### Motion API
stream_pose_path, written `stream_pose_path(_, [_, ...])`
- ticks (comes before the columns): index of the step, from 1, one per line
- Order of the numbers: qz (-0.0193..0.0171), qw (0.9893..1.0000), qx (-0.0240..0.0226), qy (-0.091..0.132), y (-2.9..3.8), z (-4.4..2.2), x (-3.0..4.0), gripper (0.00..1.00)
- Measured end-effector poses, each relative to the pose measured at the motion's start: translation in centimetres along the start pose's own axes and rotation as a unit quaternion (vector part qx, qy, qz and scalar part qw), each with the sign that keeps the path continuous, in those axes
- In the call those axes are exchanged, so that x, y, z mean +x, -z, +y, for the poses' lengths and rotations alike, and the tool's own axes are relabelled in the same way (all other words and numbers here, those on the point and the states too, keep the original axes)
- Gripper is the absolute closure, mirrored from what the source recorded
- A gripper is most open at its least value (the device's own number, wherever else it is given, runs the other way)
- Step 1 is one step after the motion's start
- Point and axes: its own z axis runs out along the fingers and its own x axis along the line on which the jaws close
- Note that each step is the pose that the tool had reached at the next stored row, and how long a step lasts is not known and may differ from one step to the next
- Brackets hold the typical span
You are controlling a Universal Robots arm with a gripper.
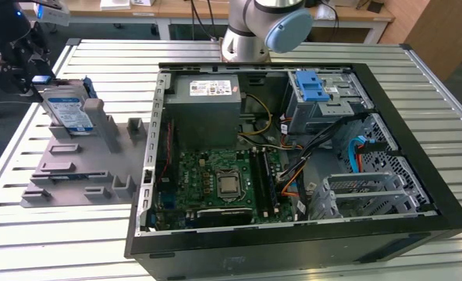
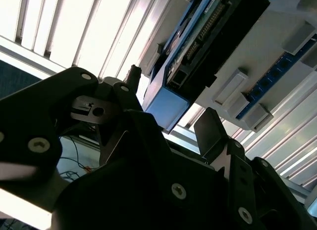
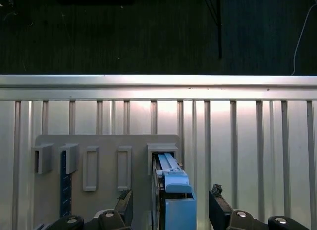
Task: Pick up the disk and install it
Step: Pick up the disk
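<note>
Slatted aluminium table (image 1: 59, 252) runs under everything in the exterior view, carrying a black open computer case (image 1: 293, 249) with its boards and cables exposed. To the exterior view's left of the case lies a grey holder plate (image 1: 75, 175) with raised slots. Upright on its edge in one slot stands the disk (image 1: 69, 112) — silver metal, a blue-and-white label turned toward that camera, blue rails along its sides. Seen edge-on in the first wrist view, the disk (image 3: 171, 188) presents its blue rail, while the second wrist view catches its dark underside. Black gripper (image 3: 171, 202) straddles it, fingers (image 3: 125, 205) spread wide — a clear gap either side, nothing grasped.
</note>
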Motion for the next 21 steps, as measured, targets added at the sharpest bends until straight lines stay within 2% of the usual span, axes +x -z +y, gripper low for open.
stream_pose_path(7, [-0.0001, 1.0, -0.0001, 0.0, -0.11, 0.0, 0.0, 0.29])
stream_pose_path(17, [0.0, 1.0, -0.0064, 0.0, -0.94, -0.03, 0.02, 0.29])
stream_pose_path(19, [0.0001, 1.0, -0.0066, 0.0, -0.94, -0.02, 0.03, 0.31])
stream_pose_path(20, [0.0001, 1.0, -0.0066, 0.0, -0.94, -0.02, 0.03, 0.38])
stream_pose_path(21, [0.0001, 1.0, -0.0065, 0.0, -0.95, -0.03, 0.03, 0.38])
